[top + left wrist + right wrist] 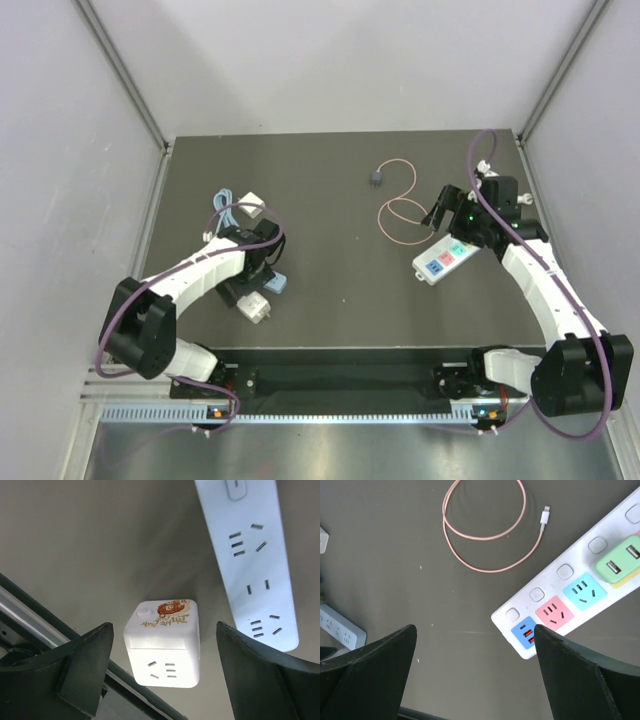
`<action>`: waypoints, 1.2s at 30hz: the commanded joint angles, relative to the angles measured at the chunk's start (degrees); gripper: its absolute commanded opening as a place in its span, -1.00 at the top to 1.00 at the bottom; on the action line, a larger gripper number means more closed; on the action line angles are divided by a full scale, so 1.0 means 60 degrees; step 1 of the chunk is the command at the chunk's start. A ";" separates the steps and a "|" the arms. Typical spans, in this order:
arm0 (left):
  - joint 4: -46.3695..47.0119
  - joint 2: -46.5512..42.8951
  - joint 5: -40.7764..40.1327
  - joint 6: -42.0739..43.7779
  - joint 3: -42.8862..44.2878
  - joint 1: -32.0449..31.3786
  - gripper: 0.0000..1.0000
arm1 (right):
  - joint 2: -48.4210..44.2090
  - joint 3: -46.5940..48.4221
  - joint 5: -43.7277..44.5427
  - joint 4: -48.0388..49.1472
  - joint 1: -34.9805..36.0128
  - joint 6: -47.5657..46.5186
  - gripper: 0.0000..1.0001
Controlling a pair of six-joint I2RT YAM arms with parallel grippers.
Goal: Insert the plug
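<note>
The small dark grey plug (375, 178) lies on the dark mat at the far middle. Its thin pink cable (400, 212) loops toward the right. In the right wrist view the cable (485, 571) lies in loops and ends in a tiny white tip (545, 512); the plug head is out of that view. A white power strip (443, 262) with coloured sockets lies right of centre and also shows in the right wrist view (550, 587). My right gripper (440, 208) (475, 627) is open and empty above the mat beside the strip. My left gripper (250, 285) (164, 625) is open and empty.
A white cube adapter (165, 640) (256, 307) sits on the mat in line with my left fingers. A white strip (255, 565) lies beside it. A white plug (251, 208) with a light-blue cable (225, 203) lies at the far left. A green adapter (620, 562) sits on the coloured strip.
</note>
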 commanded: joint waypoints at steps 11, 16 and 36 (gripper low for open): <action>-0.0018 0.0070 0.0250 -0.0661 -0.0241 -0.1221 -0.40 | 0.0101 -0.0070 -0.0604 0.0692 0.0149 -0.0104 -1.00; -0.0048 0.0217 -0.0379 -0.0180 0.0358 -0.2158 0.32 | 0.0101 -0.0143 -0.0897 0.0721 0.0281 -0.0119 -1.00; 0.5324 -0.1525 -0.0604 0.8123 0.0464 -0.6771 1.00 | 0.1507 0.0779 -0.5598 -0.0025 0.0559 -0.0104 -0.77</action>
